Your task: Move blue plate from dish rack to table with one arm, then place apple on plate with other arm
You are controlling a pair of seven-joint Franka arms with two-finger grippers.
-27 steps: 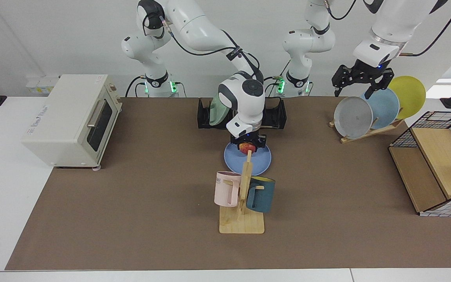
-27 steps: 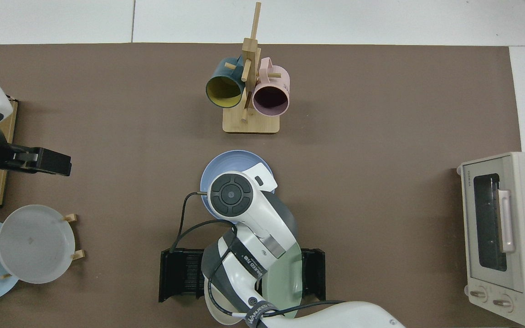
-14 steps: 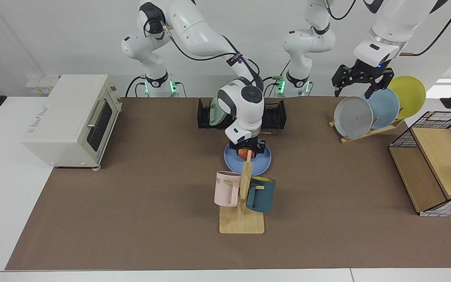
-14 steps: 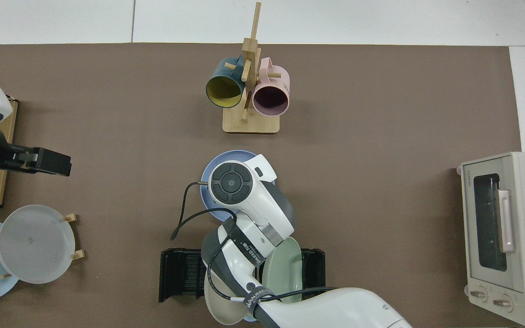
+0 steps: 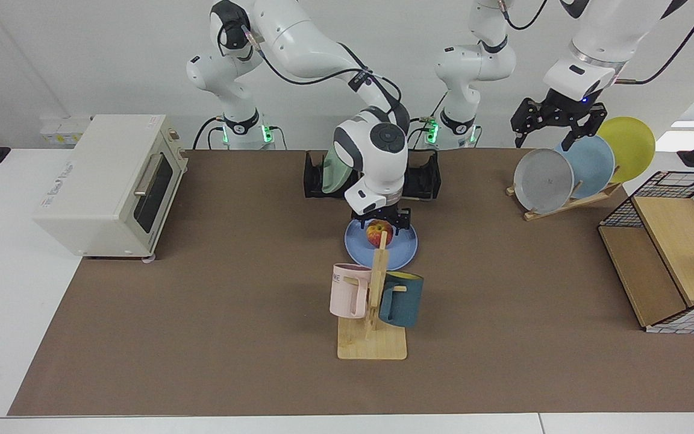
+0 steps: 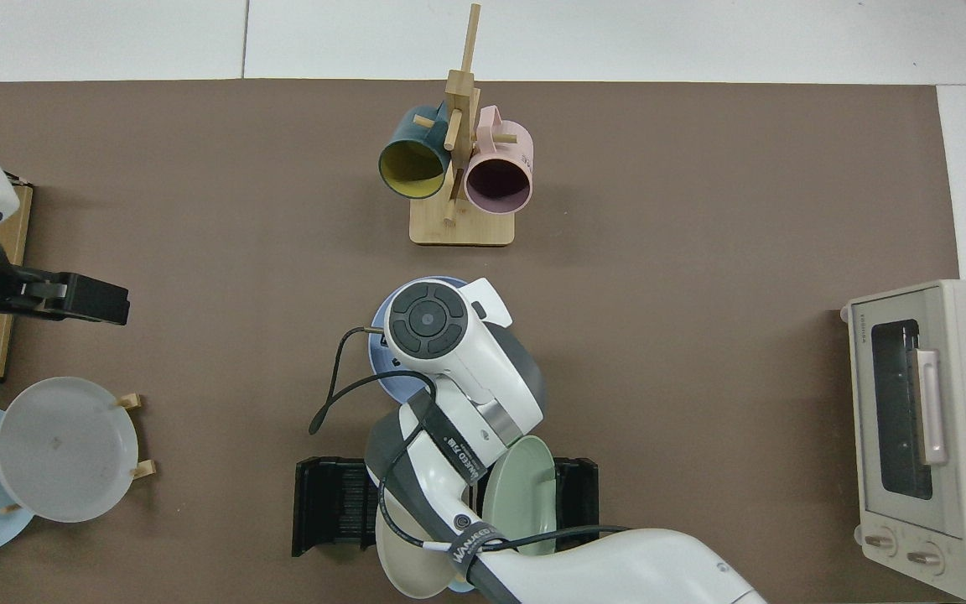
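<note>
The blue plate [image 5: 398,247] lies flat on the brown mat of the table [image 5: 232,313], just in front of the black dish rack [image 5: 426,178]. The red and yellow apple [image 5: 378,235] rests on the plate's rear half. My right gripper [image 5: 382,222] hovers directly above the apple, open, with its fingers spread to either side of it. In the top view the right arm's wrist covers the apple, so only the plate's edge [image 6: 381,362] shows. My left gripper [image 5: 550,134] waits open above the wooden plate rack, and it appears at the top view's left edge [image 6: 93,299].
A mug stand [image 5: 373,337] with pink and teal mugs stands just in front of the plate. The dish rack holds a green plate [image 5: 333,172] and a beige plate [image 6: 403,564]. A toaster oven [image 5: 106,187] sits at left, and grey, sky-blue and yellow plates on a wooden rack [image 5: 564,205] at right beside a wire-and-wood shelf [image 5: 672,259].
The right gripper lowered the apple onto the blue plate, let go of it, and has risen a little. The left arm has stayed in place.
</note>
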